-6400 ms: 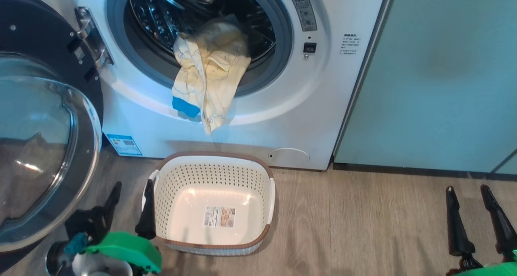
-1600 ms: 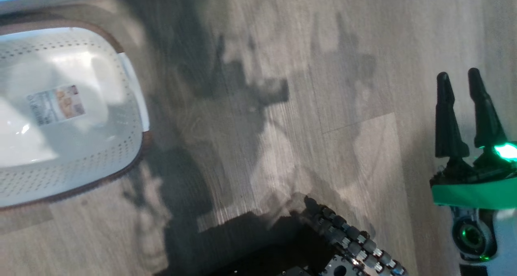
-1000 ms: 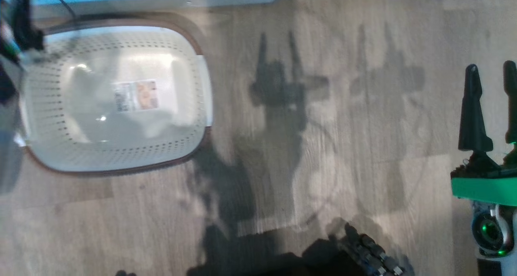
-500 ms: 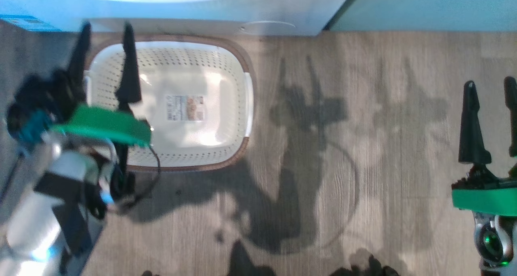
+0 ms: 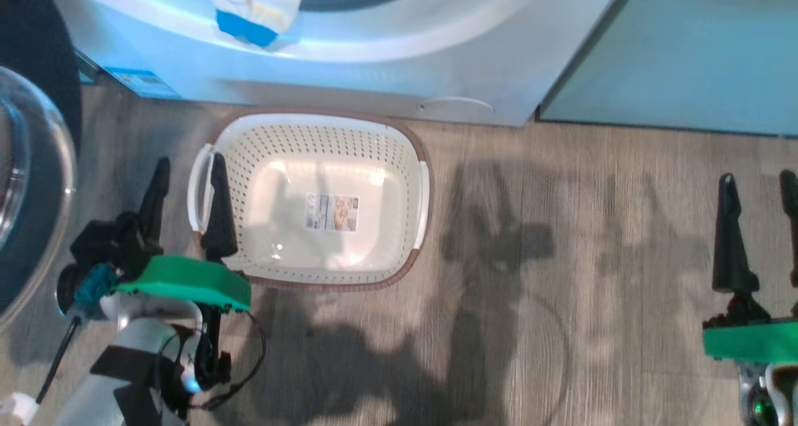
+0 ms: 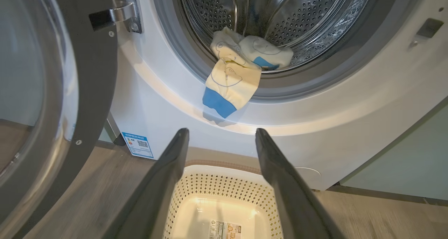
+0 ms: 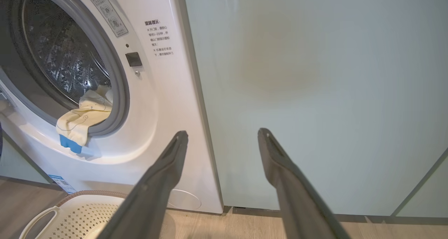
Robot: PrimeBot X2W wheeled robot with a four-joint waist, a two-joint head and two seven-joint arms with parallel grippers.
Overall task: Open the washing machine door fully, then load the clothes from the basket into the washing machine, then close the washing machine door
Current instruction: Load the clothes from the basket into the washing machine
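Clothes [image 6: 232,81] are only half in: pale yellow stuff with a blue cuff, draped over the grey seal [image 6: 315,81] and hanging down the front of the washing machine [image 6: 332,120]. Door [image 6: 94,74] is swung wide open on the left. Basket [image 5: 324,117] sits empty on the wood floor [image 5: 561,257], right in front of the machine. Left gripper [image 5: 190,164] hovers by the basket's left handle, fingers spread, holding nothing. Right gripper [image 5: 758,178] is well off to the right, facing the green cabinet [image 7: 315,92], also spread and empty.
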